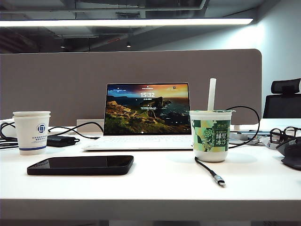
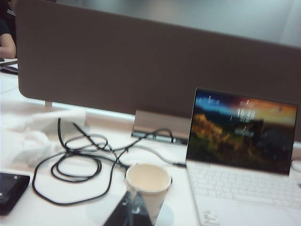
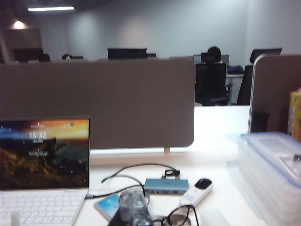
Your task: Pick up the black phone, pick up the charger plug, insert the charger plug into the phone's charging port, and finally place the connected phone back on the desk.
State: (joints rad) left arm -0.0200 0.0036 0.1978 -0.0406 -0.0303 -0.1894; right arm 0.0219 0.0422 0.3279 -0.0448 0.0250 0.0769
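The black phone (image 1: 80,165) lies flat near the desk's (image 1: 155,193) front edge, left of centre — the charger plug (image 1: 219,180) sits well right, its cable running behind the drink cup (image 1: 210,135). Left gripper (image 2: 133,209) and right gripper (image 3: 134,207) both look pressed together, holding nothing. Risks, I'd guess: nudging the phone off the edge, or the cable dragging the cup over. There's open room between phone and plug.
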